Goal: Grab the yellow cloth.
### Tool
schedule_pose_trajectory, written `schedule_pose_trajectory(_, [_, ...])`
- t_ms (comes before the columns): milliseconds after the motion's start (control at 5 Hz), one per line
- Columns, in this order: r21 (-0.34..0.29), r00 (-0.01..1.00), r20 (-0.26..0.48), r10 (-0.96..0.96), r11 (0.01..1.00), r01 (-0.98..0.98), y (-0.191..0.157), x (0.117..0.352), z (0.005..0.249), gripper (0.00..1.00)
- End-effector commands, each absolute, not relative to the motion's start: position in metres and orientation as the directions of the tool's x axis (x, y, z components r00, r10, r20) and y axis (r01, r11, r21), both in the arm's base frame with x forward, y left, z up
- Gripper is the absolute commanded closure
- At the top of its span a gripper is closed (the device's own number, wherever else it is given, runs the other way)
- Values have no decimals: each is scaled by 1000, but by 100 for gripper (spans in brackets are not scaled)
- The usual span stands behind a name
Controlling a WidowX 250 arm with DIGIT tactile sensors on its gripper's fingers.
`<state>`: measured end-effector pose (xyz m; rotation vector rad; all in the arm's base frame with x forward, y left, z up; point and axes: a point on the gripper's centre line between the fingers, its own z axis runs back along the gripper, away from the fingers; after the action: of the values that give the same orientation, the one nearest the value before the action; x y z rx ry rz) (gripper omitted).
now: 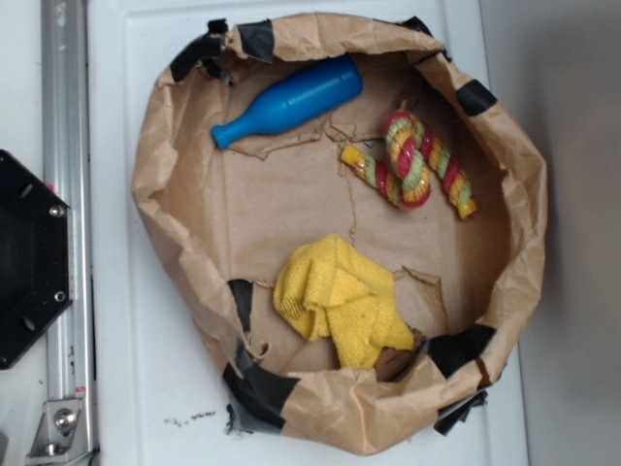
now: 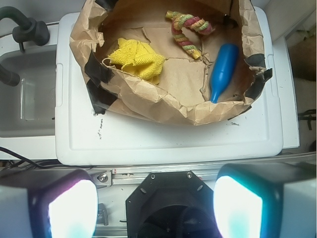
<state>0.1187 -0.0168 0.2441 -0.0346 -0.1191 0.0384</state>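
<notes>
Tabletop (image 1: 126, 291): white, carrying a paper-lined tub (image 1: 529, 194).
Exterior: cloth (image 1: 335, 303) lies crumpled near the tub's taped rim; bottle (image 1: 286, 100) and rope toy (image 1: 417, 160) sit well apart from it.
Wrist: tool (image 2: 156, 206) has its fingers (image 2: 72, 208) wide apart and empty, far back from the tub; cloth (image 2: 137, 59) by the left wall.
Advice: clear the paper wall first, then descend on the raised folds and pinch there.

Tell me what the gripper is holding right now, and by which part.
Nothing is held. The gripper is open and far back from the paper-lined bin, where the fuzzy bright yellow cloth lies untouched.
</notes>
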Motion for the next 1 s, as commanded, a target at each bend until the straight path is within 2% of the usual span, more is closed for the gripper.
schedule_pose_trajectory(0, [-37,992,118,40,999,-36,-17,119,244,0])
schedule_pose_trajectory(200, [8,996,56,62,998,-63,-13,169,220,0])
schedule_pose_trajectory(400, [-22,999,45,16,1000,-15,-7,219,181,0])
schedule_pose_trajectory(600, [-106,997,14,-74,991,75,-8,263,144,0])
schedule_pose_trajectory(800, [-131,998,53,-33,991,40,-19,281,107,0])
